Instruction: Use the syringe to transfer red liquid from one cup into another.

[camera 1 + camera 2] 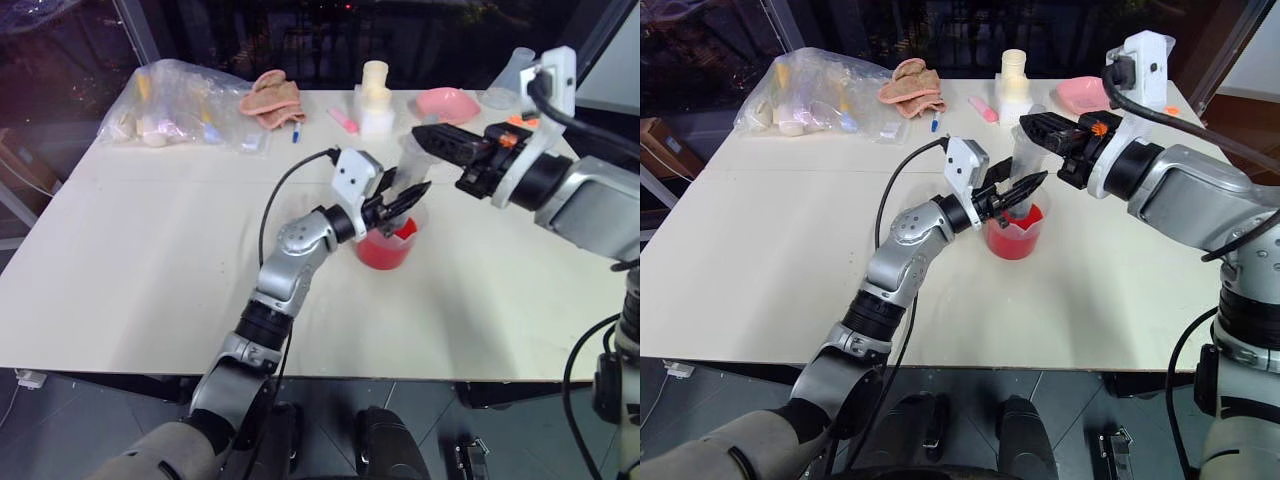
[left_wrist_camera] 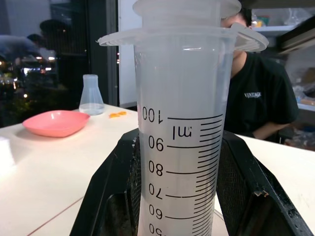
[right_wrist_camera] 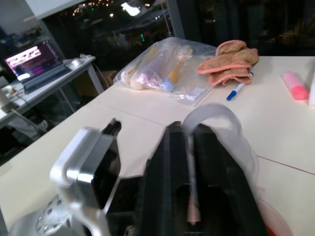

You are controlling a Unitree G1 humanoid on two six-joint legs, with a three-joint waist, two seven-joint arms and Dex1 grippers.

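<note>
Because the syringe (image 2: 184, 147) stands upright with its long axis running straight up out of the larger beaker (image 1: 1015, 238), we read the coming move as a lift of the plunger along that same vertical line. Our left pincer (image 1: 1025, 190) is clamped on the barrel low down, its two black fingers (image 2: 113, 196) pressing either side of the printed graduations in the left wrist view, and it steadies the syringe with the tip end down in the red liquid (image 1: 1012, 243). Our right pincer (image 1: 1038, 125) reaches in level from the right, above the left one, and has shut on the flat plunger head (image 3: 211, 120) at the top of the syringe; the right wrist view shows the pale plunger rod lying between its closed black fingers. So the plunger lies directly in the right pincer and the barrel directly below it in the left, the two grips stacked on one axis. The barrel looks pale and empty of red where we see it, so we judge the draw has not yet taken up liquid. The beaker sits on the bench (image 1: 790, 250) near its middle. We cannot pick out the smaller cup with confidence among the things at the far edge.
</note>
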